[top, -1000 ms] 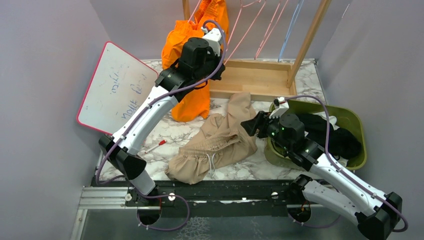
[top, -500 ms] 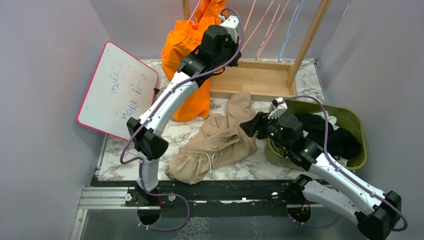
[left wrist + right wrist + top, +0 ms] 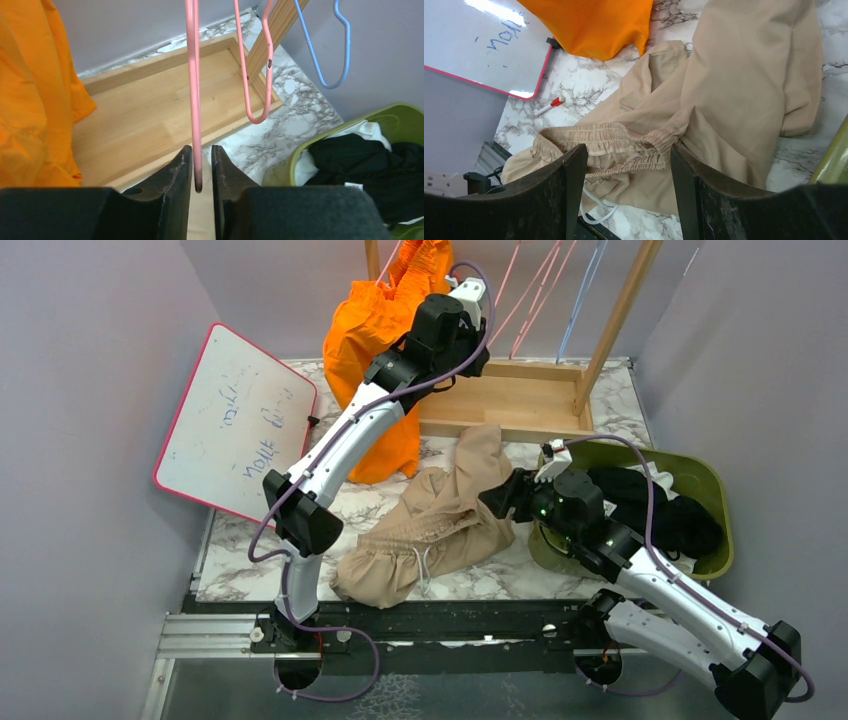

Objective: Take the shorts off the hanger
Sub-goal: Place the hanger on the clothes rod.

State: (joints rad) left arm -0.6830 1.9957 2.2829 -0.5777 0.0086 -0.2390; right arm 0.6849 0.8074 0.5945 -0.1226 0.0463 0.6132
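Orange shorts (image 3: 372, 335) hang at the top centre of the overhead view, left of my left fingers (image 3: 172, 175). Those stand narrow around a pink hanger (image 3: 194, 85), a sliver of gap showing. My right fingers (image 3: 569, 185) spread wide above the tan shorts (image 3: 724, 100) on the desk (image 3: 594, 85), holding nothing.

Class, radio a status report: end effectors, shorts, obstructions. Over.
Left end effector slightly open around pink hanger. Right end effector open above tan shorts. Orange shorts hanging.

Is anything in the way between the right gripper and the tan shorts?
Nothing visible is. The right gripper hangs right over the tan shorts with its jaws open, and nothing shows between them.
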